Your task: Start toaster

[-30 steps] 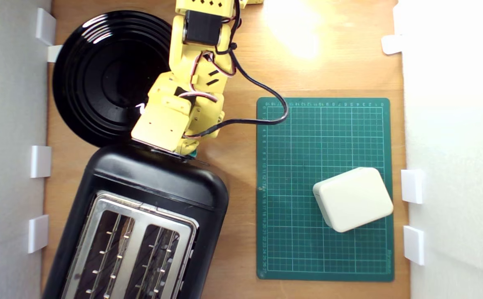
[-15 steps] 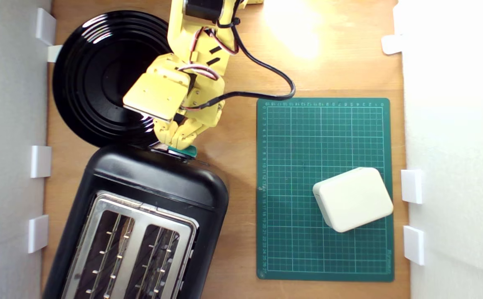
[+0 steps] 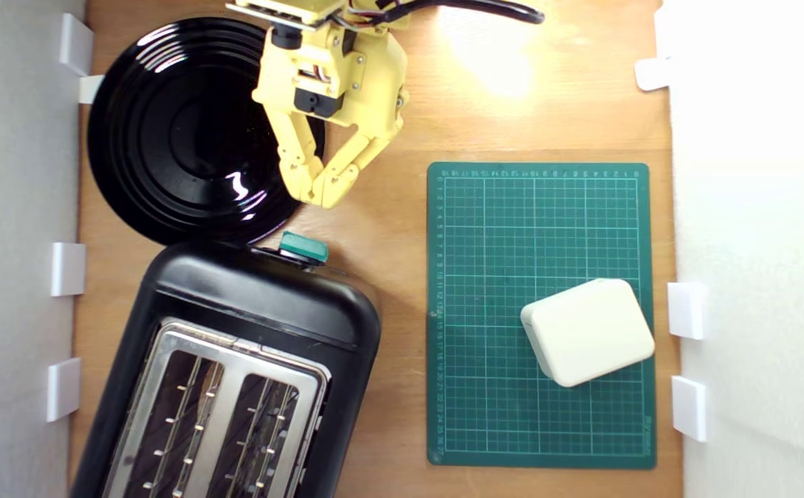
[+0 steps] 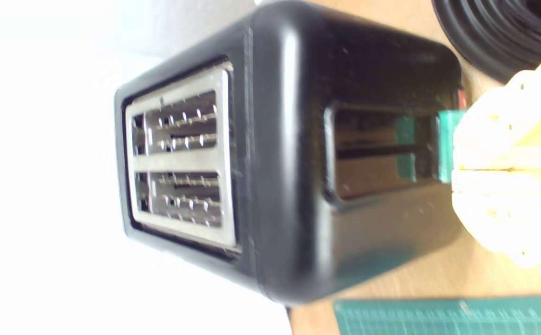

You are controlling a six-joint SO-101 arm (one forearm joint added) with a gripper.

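The black two-slot toaster (image 3: 236, 346) lies at the exterior view's lower left, its shiny top plate and wire guides showing. Its teal lever knob (image 3: 303, 247) sticks out of the end face nearest the arm. My yellow gripper (image 3: 320, 196) hovers above that knob, apart from it, fingertips pressed together and empty. In the wrist view the toaster (image 4: 280, 153) fills the frame, the teal knob (image 4: 446, 144) sits at the bottom end of its lever slot, and my shut fingers (image 4: 498, 139) show right beside it.
A round glossy black plate (image 3: 167, 131) lies just beyond the toaster. A green cutting mat (image 3: 540, 228) with a cream box (image 3: 587, 330) on it is at the exterior view's right. White walls with clips border both sides.
The arm has pulled back from the toaster's end face toward the exterior view's top, lifting off the teal knob, which now stands uncovered. The toaster has not shifted.
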